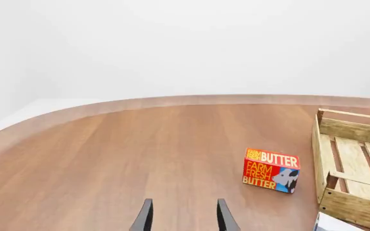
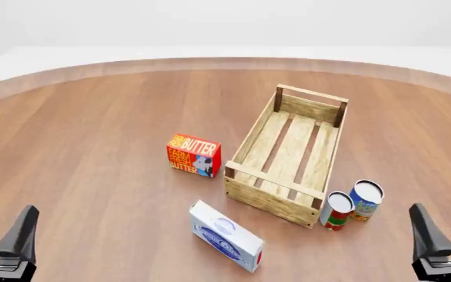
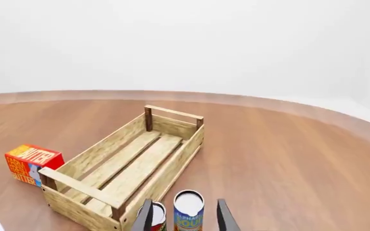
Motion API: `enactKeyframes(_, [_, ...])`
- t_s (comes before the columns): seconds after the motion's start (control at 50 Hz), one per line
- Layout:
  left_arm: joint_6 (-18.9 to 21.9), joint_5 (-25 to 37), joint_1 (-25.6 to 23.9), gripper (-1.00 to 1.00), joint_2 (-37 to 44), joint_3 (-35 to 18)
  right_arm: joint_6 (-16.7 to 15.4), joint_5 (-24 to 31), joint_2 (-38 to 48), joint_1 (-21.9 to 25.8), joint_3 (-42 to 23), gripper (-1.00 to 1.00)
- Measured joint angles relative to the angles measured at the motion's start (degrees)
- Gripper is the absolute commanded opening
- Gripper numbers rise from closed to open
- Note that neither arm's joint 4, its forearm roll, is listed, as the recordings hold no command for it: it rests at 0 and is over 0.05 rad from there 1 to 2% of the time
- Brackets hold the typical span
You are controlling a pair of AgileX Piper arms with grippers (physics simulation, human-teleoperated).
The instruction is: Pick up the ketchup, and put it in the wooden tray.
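The ketchup does not show in any view. The wooden tray (image 2: 253, 133) lies right of the table's centre with its long side running away from me, and it holds nothing. Its corner shows in the left wrist view (image 1: 355, 209) and its whole length in the right wrist view (image 3: 99, 150). My left gripper (image 2: 2, 214) hovers open at the near left, far from the tray, with bare tabletop between its fingers (image 1: 184, 202). My right gripper (image 2: 443, 210) is open at the near right, and its wrist view looks over two cans toward the tray (image 3: 184, 204).
A red butter box (image 2: 193, 155) stands left of the tray. A white and blue box (image 2: 225, 236) lies in front of the tray's near corner. A red-and-white can (image 2: 337, 210) and a blue can (image 2: 366, 200) stand by the tray's near right corner.
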Motion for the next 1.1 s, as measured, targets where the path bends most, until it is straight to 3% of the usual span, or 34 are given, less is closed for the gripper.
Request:
enactKeyframes(0.26, [0.0, 0.0, 0.0, 1.00, 0.0, 0.0, -2.9, -1.2, 12.0, 7.7, -5.4, 1.00])
enactKeyframes(0.62, [0.0, 0.0, 0.0, 1.00, 0.0, 0.0, -5.8, -6.6, 33.4, 27.6, -12.4, 1.00])
enactKeyframes(1.1, [0.0, 0.0, 0.0, 1.00, 0.0, 0.0, -7.0, -13.7, 57.8, 49.4, -22.8, 1.00])
